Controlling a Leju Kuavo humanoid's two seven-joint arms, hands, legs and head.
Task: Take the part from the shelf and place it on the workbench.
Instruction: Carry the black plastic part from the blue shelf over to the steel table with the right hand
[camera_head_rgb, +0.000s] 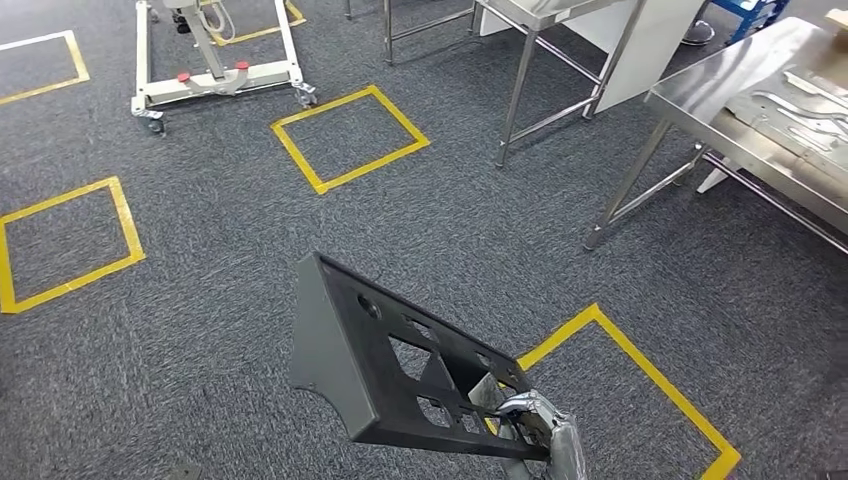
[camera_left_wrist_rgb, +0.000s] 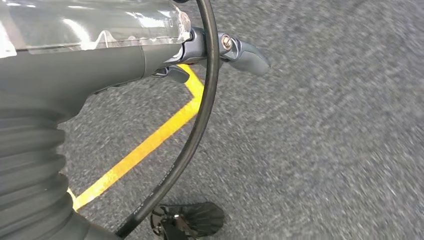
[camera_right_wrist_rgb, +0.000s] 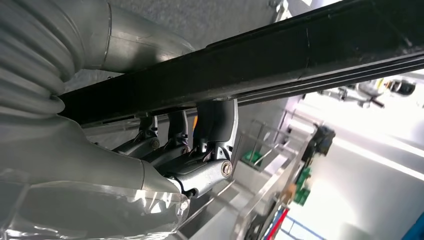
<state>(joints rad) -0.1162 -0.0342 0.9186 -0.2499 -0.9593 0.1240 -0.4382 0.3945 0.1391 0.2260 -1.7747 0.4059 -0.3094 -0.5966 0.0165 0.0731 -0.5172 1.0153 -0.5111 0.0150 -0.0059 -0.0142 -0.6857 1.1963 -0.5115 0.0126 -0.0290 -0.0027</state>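
Black part carried above the carpet

The black perforated part (camera_head_rgb: 385, 360) is held over the grey carpet (camera_head_rgb: 200, 330), the right hand (camera_head_rgb: 530, 415) gripping its lower edge. The left hand (camera_left_wrist_rgb: 150, 60) hangs over the floor, fingers extended, holding nothing; the steel workbench (camera_head_rgb: 720, 90) stands well apart.

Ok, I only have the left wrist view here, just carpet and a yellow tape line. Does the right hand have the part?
Observer: Yes. In the head view the right hand grips the black perforated panel at its near end, and the panel sits tilted above the carpet.
Operator: How firm does that hold look?
Observer: The right wrist view shows the fingers hooked over the panel's edge.
Operator: And where is the workbench?
Observer: The steel workbench stands ahead and to the right, with flat metal parts lying on it.
Operator: Any marking near the hand?
Observer: A yellow tape square lies on the carpet just beside it.
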